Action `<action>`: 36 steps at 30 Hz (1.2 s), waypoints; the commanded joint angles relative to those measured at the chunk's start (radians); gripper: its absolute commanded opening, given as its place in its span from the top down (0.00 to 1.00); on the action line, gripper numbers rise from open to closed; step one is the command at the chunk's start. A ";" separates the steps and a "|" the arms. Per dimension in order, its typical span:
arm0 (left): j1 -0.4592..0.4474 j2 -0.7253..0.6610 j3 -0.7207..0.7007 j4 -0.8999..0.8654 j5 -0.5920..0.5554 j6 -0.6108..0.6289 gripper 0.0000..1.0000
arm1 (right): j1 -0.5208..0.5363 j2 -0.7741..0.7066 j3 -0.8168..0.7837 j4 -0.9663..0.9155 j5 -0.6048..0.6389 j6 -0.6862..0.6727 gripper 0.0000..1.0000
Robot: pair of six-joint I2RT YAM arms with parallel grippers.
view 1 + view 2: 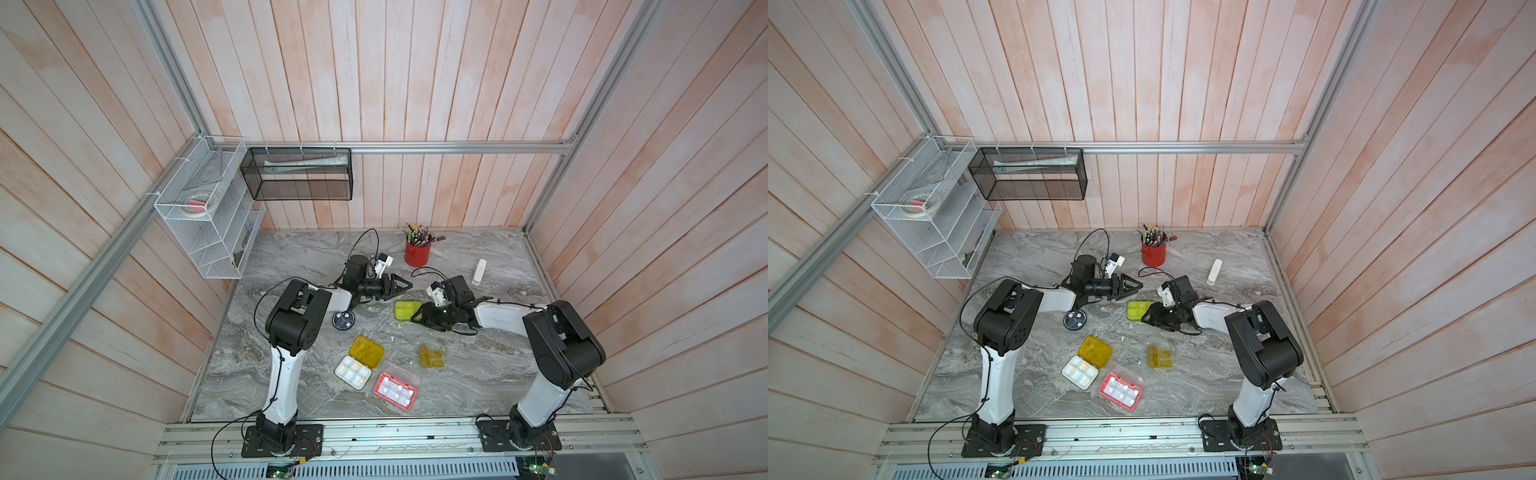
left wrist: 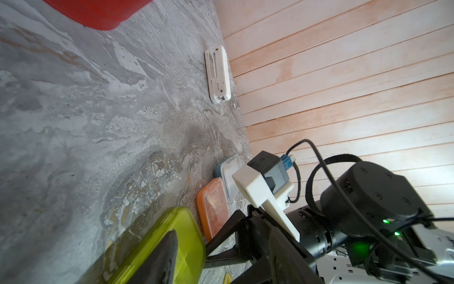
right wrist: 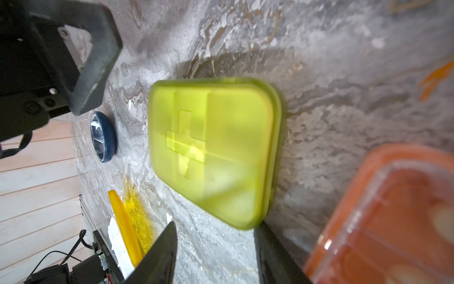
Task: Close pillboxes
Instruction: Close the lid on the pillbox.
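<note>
Nearest, six o'clock: pink box (image 1: 395, 390), lid open. Mid-table (image 1: 490, 374): lime box (image 1: 404, 309) (lid seemingly down), right fingers (image 1: 415, 316) spread, empty, at its three o'clock; left fingers (image 1: 407, 286) likewise at twelve. Next, probably: pressing an open lid shut.

The right gripper (image 3: 216, 255) has its two dark fingers (image 3: 159, 253) spread, nothing between them. Just ahead of their tips a lime pillbox (image 3: 213, 152) lies flat on the marble table (image 3: 331, 73), lid shut, with a raised cross on top. An orange pillbox (image 3: 393, 216) sits close beside one finger. Off past the other finger are a yellow pillbox (image 3: 122, 221) and, farther ahead, a round dark blue pillbox (image 3: 103, 136).
</note>
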 commanded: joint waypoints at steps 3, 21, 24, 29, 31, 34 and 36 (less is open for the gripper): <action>-0.002 -0.051 -0.017 -0.027 -0.017 0.029 0.38 | -0.002 -0.008 -0.022 -0.044 0.036 0.002 0.47; -0.007 -0.228 -0.023 -0.467 -0.229 0.198 0.38 | -0.003 -0.116 0.035 -0.139 0.075 -0.026 0.46; -0.007 -0.257 -0.038 -0.503 -0.244 0.219 0.38 | -0.012 -0.094 0.060 -0.153 0.074 -0.043 0.47; -0.006 -0.284 -0.077 -0.523 -0.249 0.229 0.38 | -0.039 -0.052 0.124 -0.167 0.071 -0.067 0.46; -0.006 -0.290 -0.096 -0.520 -0.253 0.226 0.38 | -0.046 -0.032 0.152 -0.176 0.068 -0.076 0.46; -0.007 -0.290 -0.116 -0.511 -0.244 0.214 0.38 | -0.051 0.000 0.186 -0.189 0.064 -0.090 0.46; -0.007 -0.291 -0.132 -0.498 -0.242 0.205 0.38 | -0.053 0.018 0.201 -0.191 0.063 -0.092 0.46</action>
